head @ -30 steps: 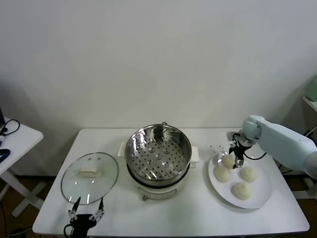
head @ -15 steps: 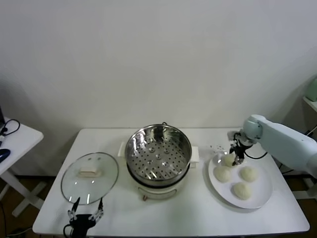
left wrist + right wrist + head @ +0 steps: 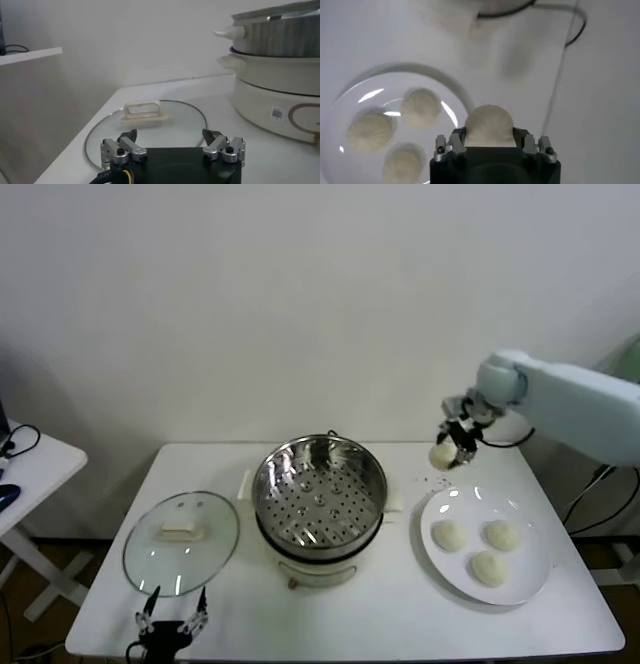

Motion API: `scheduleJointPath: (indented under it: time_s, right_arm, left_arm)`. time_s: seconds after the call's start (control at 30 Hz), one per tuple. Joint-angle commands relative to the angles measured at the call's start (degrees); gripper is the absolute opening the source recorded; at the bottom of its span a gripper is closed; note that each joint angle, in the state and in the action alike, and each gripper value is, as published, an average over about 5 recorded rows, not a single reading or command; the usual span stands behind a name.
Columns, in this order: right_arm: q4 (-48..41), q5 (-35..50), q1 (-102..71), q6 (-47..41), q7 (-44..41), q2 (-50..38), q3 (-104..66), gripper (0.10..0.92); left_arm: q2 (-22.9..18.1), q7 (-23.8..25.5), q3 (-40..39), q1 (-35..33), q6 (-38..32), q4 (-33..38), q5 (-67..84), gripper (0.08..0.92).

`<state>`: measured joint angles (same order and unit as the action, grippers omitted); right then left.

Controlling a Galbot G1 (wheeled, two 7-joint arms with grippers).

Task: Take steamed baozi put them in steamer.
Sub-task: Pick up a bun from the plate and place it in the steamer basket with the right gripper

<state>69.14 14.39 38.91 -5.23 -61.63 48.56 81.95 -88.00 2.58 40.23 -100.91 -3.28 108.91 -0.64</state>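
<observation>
Right pincer (image 3: 455, 446) lifts one baozi (image 3: 442, 454).
It is closed around the bun, up above the worktop (image 3: 400, 604) beside the plate (image 3: 530, 579).

the right gripper (image 3: 489, 142) holds one bun (image 3: 489, 125) tight between its two fingers, up in the air. down below sits a white plate (image 3: 350, 92) on the white table (image 3: 600, 100). three more buns (image 3: 420, 106) lie on the plate, close together.

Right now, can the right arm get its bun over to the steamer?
Probably yes: the right gripper holds a bun up above the table, and the steamer sits open, lid off.
</observation>
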Motion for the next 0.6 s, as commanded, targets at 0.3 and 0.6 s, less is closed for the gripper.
scheduleJointPath:
  time_s: [0.3, 0.6]
  right_arm:
    - [23.53, -0.5, 17.69, 20.54, 5.74, 12.42, 3.28, 0.614]
    - [10.41, -25.53, 4.15, 35.11, 10.76, 18.62, -0.11, 0.619]
  left_arm:
    - [-0.15, -0.5, -0.03, -0.19, -0.01, 0.05, -0.76, 0.823]
    - [-0.18, -0.64, 0.12, 0.15, -0.06, -0.04, -0.7, 0.823]
